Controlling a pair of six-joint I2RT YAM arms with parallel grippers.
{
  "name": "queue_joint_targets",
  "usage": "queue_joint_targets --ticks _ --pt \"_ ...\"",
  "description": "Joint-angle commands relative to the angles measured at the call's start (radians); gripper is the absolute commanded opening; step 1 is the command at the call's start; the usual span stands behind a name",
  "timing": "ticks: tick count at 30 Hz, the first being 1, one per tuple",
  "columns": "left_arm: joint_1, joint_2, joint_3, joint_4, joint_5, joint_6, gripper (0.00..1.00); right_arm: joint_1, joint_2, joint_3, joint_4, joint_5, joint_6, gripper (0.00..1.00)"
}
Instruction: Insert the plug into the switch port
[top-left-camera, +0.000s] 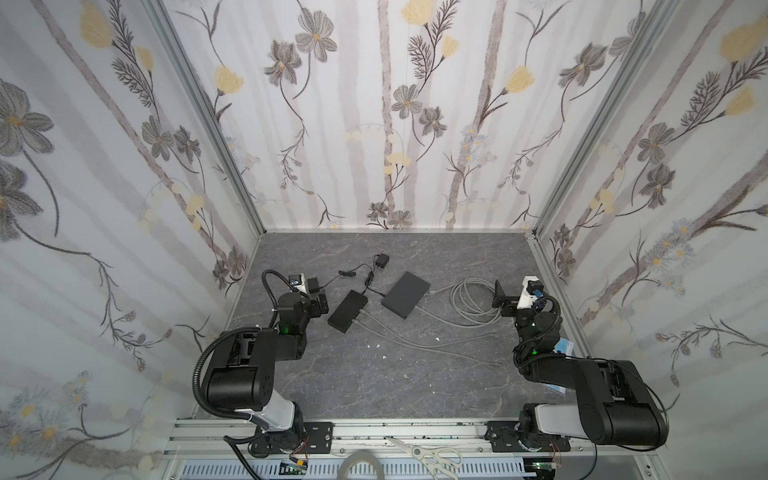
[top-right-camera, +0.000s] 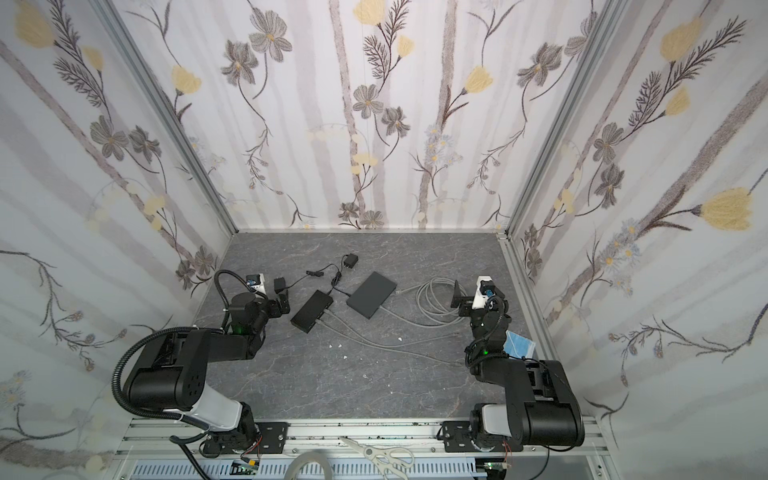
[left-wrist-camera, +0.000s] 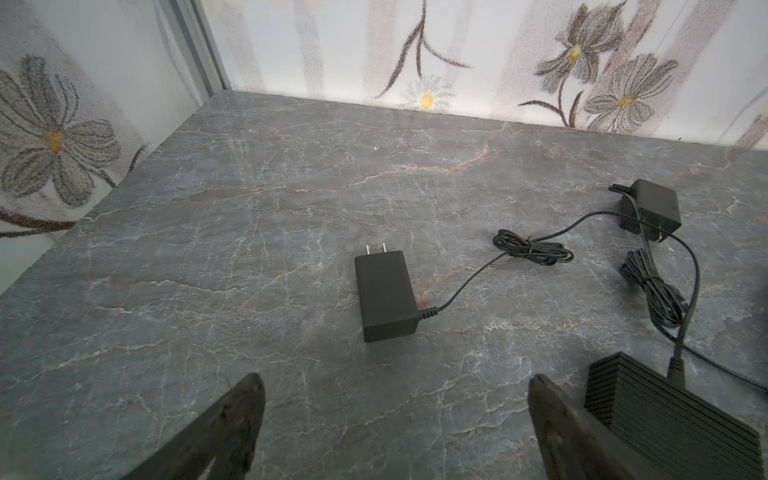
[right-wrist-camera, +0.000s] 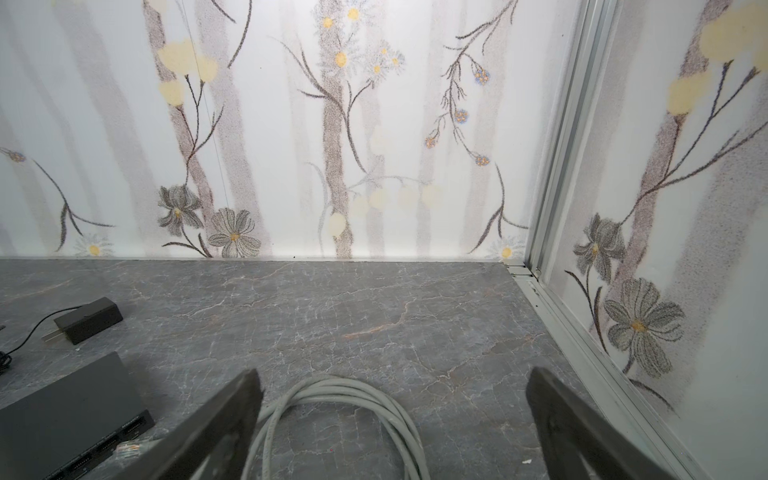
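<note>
Near edge: scissors lay on the rail in front of the bench. A few white scraps dotted the bare near half.

Mid-bench: two grey cables ran from the small switch rightward, their loose ends lying toward the right arm.

Left claw was spread wide and empty, one finger just beside the small switch's corner. A black power adapter lay ahead of it, prongs pointing far.

Right claw was also spread wide and empty, over the coiled grey cable.

The plug, clear-bodied, lay on the bench just beside the port face of the larger switch, not inserted. Its cable passed out of sight behind a claw finger.

Farthest: a second adapter with a bundled thin cord lay between the switches and the back wall.
</note>
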Motion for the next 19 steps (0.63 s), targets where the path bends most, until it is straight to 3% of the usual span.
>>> queue_joint_targets --ticks 1,19 --pt "-0.001 0.003 0.004 0.011 -0.017 -0.006 1.00 0.014 0.000 -0.001 0.018 0.043 -0.009 1.00" --pt "-0.002 0.003 0.004 0.008 -0.021 -0.001 1.00 0.012 0.002 0.004 0.015 0.038 -0.010 1.00"
